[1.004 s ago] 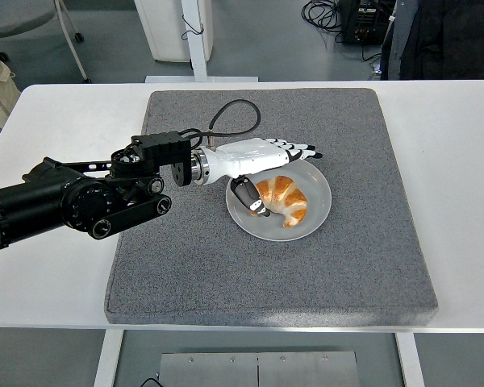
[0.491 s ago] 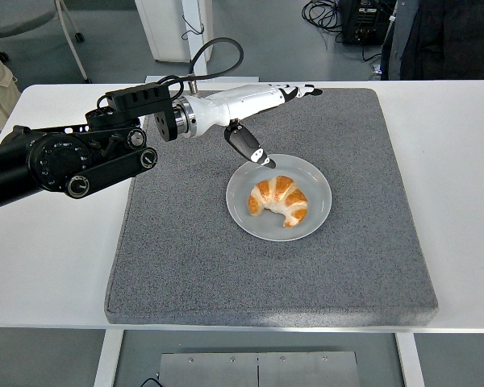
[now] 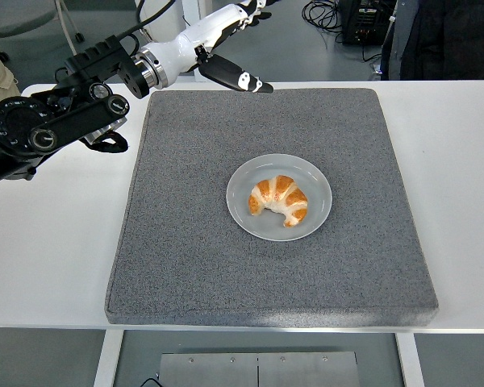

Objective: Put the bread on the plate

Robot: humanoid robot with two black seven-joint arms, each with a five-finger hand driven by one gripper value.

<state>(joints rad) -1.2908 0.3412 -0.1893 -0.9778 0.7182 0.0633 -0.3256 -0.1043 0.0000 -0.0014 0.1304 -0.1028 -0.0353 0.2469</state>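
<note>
One croissant (image 3: 279, 200) lies on the plate (image 3: 316, 176) on the grey mat (image 3: 185, 242), the left hand (image 3: 222, 28) raised, fingers released, empty.

The left hand (image 3: 214, 28), which a second ago lay over the plate (image 3: 316, 211) beside the bread (image 3: 279, 199), has lifted away up and back, fingers (image 3: 244, 79) spread, beyond the mat's far edge.

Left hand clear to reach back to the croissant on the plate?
Probably yes. The left hand is open above the mat's far edge; nothing lies between it and the croissant on the plate.
</note>
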